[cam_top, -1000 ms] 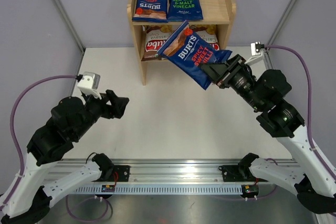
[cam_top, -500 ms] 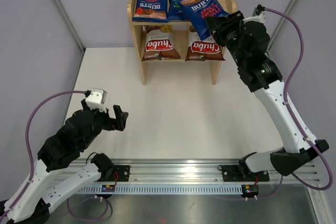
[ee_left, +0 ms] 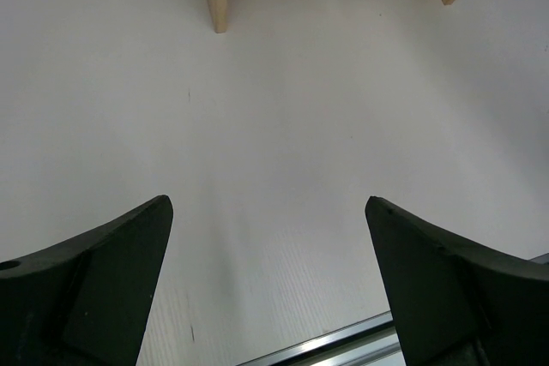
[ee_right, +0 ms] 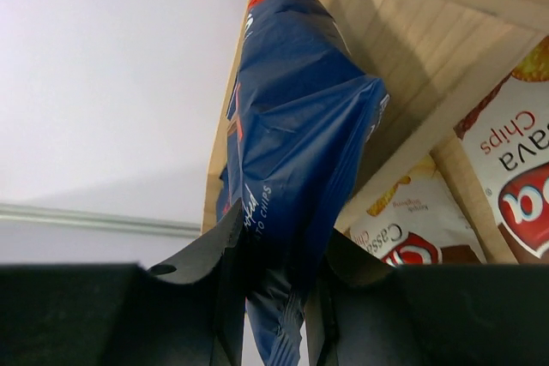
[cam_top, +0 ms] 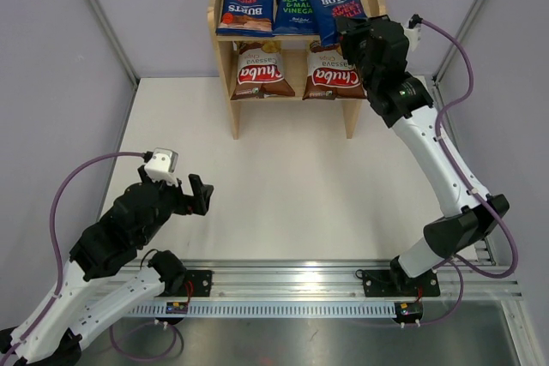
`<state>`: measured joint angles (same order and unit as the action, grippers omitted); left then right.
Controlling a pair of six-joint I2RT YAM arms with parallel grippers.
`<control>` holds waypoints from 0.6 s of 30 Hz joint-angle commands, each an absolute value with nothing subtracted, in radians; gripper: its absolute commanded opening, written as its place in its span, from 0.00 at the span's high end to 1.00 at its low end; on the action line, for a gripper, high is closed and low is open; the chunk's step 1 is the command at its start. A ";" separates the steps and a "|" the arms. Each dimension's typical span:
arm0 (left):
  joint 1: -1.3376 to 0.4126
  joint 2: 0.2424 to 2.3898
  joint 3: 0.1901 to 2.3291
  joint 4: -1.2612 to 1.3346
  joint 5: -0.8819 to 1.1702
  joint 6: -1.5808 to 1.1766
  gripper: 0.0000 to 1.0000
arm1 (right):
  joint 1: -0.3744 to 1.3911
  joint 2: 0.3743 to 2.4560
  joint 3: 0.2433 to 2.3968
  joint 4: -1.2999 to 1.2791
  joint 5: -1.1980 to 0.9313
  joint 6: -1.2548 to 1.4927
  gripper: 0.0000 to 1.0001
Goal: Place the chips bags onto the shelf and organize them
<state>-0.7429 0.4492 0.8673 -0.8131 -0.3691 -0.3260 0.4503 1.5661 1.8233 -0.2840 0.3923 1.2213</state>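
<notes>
The light wood shelf [cam_top: 374,8] stands at the table's far edge. On its top tier lie two dark blue Burts bags [cam_top: 246,6] [cam_top: 294,6]. A third blue Burts bag [cam_top: 335,4] [ee_right: 292,135] is over the right end of that tier, my right gripper [cam_top: 347,33] [ee_right: 279,255] shut on its lower end. Two brown Chuba bags [cam_top: 260,70] [cam_top: 333,72] stand on the lower tier. My left gripper [cam_top: 199,195] [ee_left: 268,212] hangs open over the bare table near the front left, nothing between its fingers.
The white tabletop [cam_top: 283,169] stretches between the shelf and the metal rail [cam_top: 283,285] at the near edge. Grey walls close in on both sides. The right arm reaches across the table's right side up to the shelf.
The right gripper carried the blue bag forward from in front of the shelf onto the right end of the top tier. The left arm came down and its jaws opened wide.
</notes>
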 commanded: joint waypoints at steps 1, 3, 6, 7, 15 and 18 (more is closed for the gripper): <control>-0.746 0.448 0.859 -0.759 -0.367 -0.336 0.01 | 0.449 1.583 1.893 -0.241 0.541 1.305 0.80; -0.746 0.448 0.858 -0.759 -0.364 -0.337 0.01 | 0.448 1.594 1.905 -0.247 0.583 1.305 0.80; -0.746 0.453 0.854 -0.758 -0.359 -0.337 0.01 | 0.448 1.620 1.924 -0.244 0.606 1.313 0.80; -0.746 0.453 0.854 -0.759 -0.357 -0.336 0.01 | 0.448 1.640 1.930 -0.245 0.606 1.328 0.80; -0.747 0.439 0.851 -0.758 -0.351 -0.339 0.01 | 0.453 1.689 1.989 -0.284 0.703 1.327 0.80; -0.746 0.437 0.853 -0.756 -0.347 -0.336 0.01 | 0.454 1.710 2.019 -0.295 0.716 1.312 0.78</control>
